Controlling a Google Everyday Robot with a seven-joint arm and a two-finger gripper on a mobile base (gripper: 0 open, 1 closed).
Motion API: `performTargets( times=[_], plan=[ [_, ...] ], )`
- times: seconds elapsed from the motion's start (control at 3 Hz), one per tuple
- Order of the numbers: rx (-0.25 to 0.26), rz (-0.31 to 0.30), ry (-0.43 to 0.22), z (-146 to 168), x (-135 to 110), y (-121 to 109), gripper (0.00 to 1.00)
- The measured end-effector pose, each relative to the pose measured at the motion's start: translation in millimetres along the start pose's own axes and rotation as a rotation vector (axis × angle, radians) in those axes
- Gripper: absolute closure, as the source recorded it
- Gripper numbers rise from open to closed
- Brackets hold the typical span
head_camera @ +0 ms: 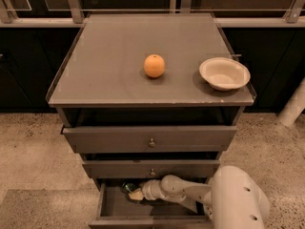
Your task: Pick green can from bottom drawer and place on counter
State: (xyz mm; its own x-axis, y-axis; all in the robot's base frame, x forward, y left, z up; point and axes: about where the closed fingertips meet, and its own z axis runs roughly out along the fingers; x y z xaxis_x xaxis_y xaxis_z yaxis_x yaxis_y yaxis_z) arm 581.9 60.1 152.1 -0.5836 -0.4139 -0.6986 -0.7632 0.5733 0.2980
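Note:
The bottom drawer (108, 208) is pulled open below two upper drawers with small knobs. The green can (127, 187) shows as a small dark-green shiny thing at the drawer's back left, partly under the middle drawer's front. My gripper (135, 194) reaches into the drawer from the right and sits right against the can, its pale tip beside it. Whether it holds the can is not visible. The counter (109, 56) is the flat grey cabinet top above.
An orange fruit (154, 66) sits near the counter's middle. A pale bowl (224, 73) stands at the counter's right edge. My white arm (236, 199) fills the lower right, in front of the drawer. Speckled floor lies on both sides of the cabinet.

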Motion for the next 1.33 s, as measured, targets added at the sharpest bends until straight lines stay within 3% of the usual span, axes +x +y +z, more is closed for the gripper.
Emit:
performTargets(
  times=[0.33, 0.67, 1.33],
  plan=[
    [-0.037, 0.103, 0.031, -2.1, 31.5, 12.9, 1.00],
    [-0.039, 0.150, 0.063, -21.5, 49.2, 26.0, 1.00],
    [0.052, 0.114, 0.067, -94.8, 35.7, 34.4, 1.00]
  ],
)
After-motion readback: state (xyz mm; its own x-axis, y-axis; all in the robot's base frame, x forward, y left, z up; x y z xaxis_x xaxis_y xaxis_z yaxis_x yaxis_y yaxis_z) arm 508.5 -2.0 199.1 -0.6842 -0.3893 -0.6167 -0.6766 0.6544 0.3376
